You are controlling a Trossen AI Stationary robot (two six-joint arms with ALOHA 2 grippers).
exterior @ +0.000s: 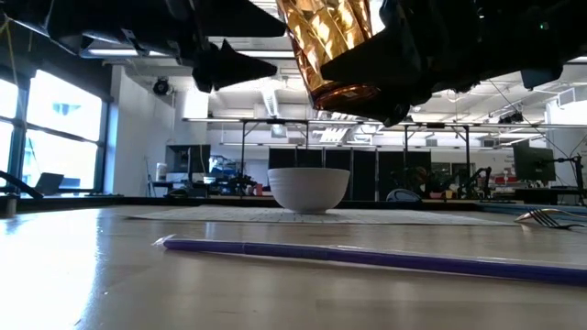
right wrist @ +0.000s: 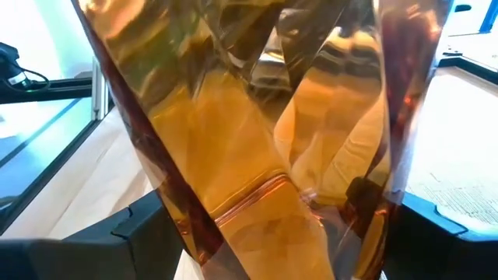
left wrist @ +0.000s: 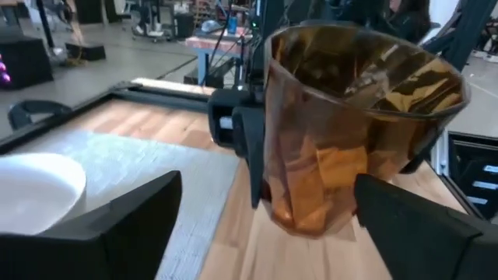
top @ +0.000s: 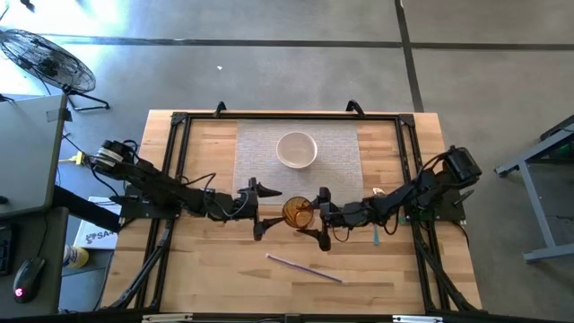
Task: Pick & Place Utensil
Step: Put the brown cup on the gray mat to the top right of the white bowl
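An amber faceted cup [top: 298,213] hangs above the middle of the wooden worktop [top: 206,278], clamped in the right tool [top: 320,215], whose fingers close on its sides. In the right wrist view the cup [right wrist: 257,140] fills the frame and hides nearly everything beyond it; in the low view its top is cut off by the picture's edge [exterior: 332,50]. The right arm reaches in low from the right side, stretched toward the centre. The left arm comes in from the left, its tool [top: 260,208] spread wide and empty just left of the cup, the fingers [left wrist: 117,233] flanking it without touching. A purple straw [top: 303,267] lies flat on the near part of the worktop, apart from both tools. A white bowl [top: 296,149] sits on a grey mat [top: 256,144] farther back. A fork [exterior: 550,218] rests on the worktop to the right, only partly in view at table height. A teal item [top: 376,235] near the right arm is too small to identify.
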